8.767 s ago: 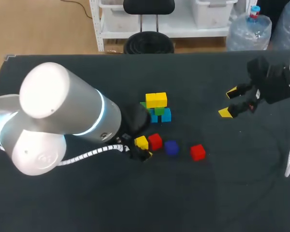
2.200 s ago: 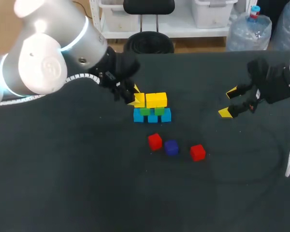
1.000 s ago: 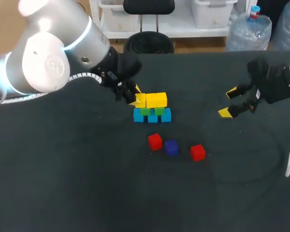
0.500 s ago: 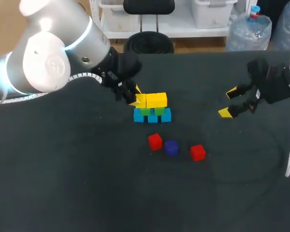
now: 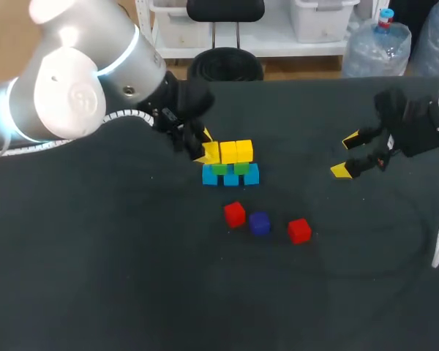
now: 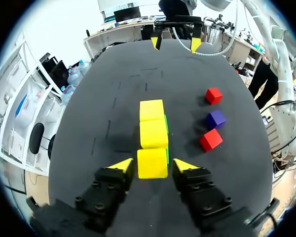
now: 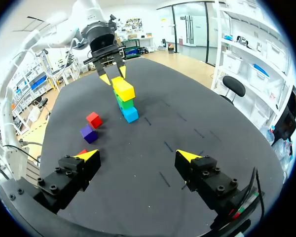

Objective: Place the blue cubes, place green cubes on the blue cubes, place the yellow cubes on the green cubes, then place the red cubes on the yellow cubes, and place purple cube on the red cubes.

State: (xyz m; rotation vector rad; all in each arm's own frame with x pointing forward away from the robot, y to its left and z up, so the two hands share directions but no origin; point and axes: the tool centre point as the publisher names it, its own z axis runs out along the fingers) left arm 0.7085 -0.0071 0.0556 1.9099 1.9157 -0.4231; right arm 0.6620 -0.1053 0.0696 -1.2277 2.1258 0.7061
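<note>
Your left gripper [image 6: 153, 167] brackets the nearest yellow cube [image 6: 152, 159], the end one of a row of three. It sits on the green cubes [image 5: 230, 168], which rest on the blue cubes [image 5: 231, 176]. The fingers look only narrowly parted, with a sliver of gap on each side, so they seem to grip nothing. Spread them a little wider and draw straight back along their own line, so neither tip nudges the cube off its green base. Your right gripper [image 7: 137, 156] hangs wide open and empty, well apart from the stack.
</note>
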